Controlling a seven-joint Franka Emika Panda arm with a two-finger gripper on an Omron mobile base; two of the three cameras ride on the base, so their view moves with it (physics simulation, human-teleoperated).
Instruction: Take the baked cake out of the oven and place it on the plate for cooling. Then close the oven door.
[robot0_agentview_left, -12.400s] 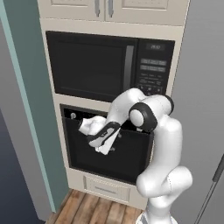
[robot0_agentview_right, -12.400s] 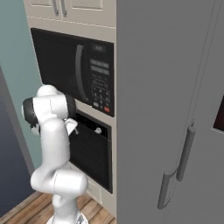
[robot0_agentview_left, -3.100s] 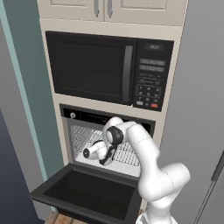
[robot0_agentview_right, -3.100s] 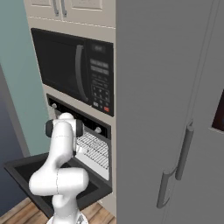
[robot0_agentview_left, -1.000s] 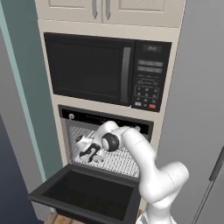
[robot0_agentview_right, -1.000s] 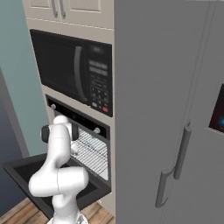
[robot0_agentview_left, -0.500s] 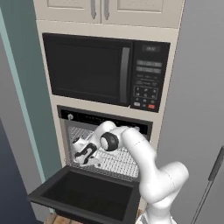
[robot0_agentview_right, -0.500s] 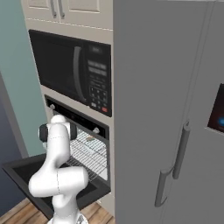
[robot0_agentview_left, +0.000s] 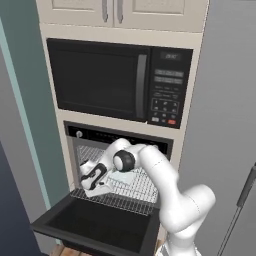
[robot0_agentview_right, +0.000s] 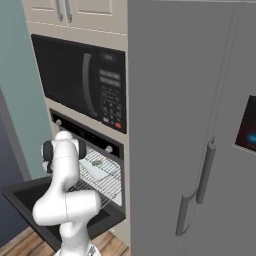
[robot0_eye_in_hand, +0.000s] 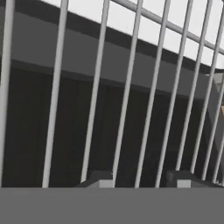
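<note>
Tool (robot0_agentview_left: 89, 181) inside oven (robot0_agentview_left: 120, 165), against wire rack (robot0_eye_in_hand: 131, 96).

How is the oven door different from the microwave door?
The oven door hangs open, folded down flat at the bottom; the microwave door is shut and upright. Behind the oven door you can see silver wire racks; the microwave door shows just a dark window. The microwave door has a vertical handle at its right edge; the oven door's handle isn't clear from here. Both are black.
</note>
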